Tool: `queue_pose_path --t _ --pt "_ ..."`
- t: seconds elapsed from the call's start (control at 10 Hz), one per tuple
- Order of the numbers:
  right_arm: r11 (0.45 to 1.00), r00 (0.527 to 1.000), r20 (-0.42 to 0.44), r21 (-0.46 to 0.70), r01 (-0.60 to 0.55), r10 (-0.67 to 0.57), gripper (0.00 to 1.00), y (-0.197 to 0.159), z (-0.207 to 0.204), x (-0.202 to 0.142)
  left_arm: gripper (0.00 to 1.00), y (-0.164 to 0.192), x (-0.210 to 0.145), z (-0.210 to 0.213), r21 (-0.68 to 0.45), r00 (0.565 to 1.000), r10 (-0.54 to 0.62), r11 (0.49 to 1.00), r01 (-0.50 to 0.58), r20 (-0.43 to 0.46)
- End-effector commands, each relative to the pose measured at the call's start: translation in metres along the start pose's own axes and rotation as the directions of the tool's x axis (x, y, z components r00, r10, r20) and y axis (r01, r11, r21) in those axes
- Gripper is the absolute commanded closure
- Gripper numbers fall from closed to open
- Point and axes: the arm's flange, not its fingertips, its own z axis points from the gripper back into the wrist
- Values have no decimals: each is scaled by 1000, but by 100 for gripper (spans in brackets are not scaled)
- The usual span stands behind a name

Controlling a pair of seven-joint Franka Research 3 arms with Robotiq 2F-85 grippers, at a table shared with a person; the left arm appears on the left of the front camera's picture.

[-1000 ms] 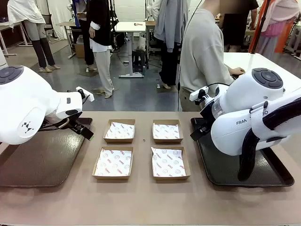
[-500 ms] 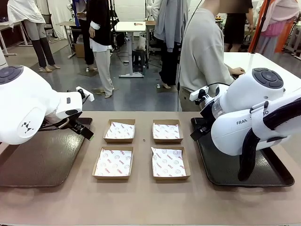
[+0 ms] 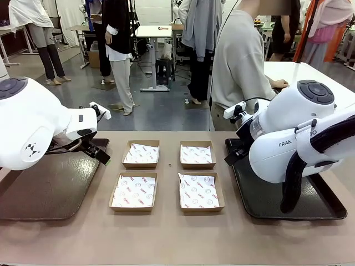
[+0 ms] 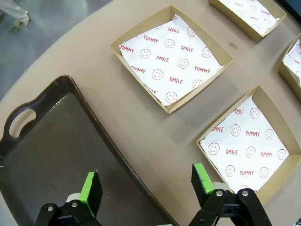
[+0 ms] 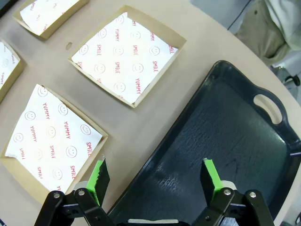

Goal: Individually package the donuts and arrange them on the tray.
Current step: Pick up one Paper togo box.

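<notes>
The donuts are out of view. Several shallow cardboard boxes (image 3: pixel 141 154) lined with white paper printed with smileys lie in the middle of the table with nothing in them. A dark tray (image 3: pixel 44 191) lies at the left and another dark tray (image 3: pixel 266 199) at the right, both bare. My left gripper (image 4: pixel 147 182) hangs open over the inner edge of the left tray (image 4: pixel 51 141), with nothing between its green pads. My right gripper (image 5: pixel 155 175) hangs open over the inner edge of the right tray (image 5: pixel 230 141), also holding nothing.
A person in a grey top (image 3: pixel 238 61) stands at the far side, turned away, one hand (image 3: pixel 279 83) resting on a white table behind. Bare tabletop (image 3: pixel 177 238) runs along the near edge. Narrow strips of table separate the boxes (image 4: pixel 171 59) (image 5: pixel 127 54).
</notes>
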Motion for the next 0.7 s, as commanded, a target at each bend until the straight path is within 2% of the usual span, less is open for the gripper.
queue_pose_path --t 0.0,0.2,0.4,0.6 --pt "998 1000 -16 58 -16 17 0 8 19 -13 0 -9 -21 16 65 998 -18 998 22 -63" --pt "997 997 -74 69 33 -28 0 20 63 -52 0 -33 -62 73 42 991 -33 998 38 -128" --pt "996 988 -133 32 78 -74 0 27 84 -86 0 -47 -99 108 -76 985 -20 997 7 -172" --pt "986 965 -226 65 155 -137 0 34 95 -122 0 -57 -134 122 -132 980 5 991 -32 -201"
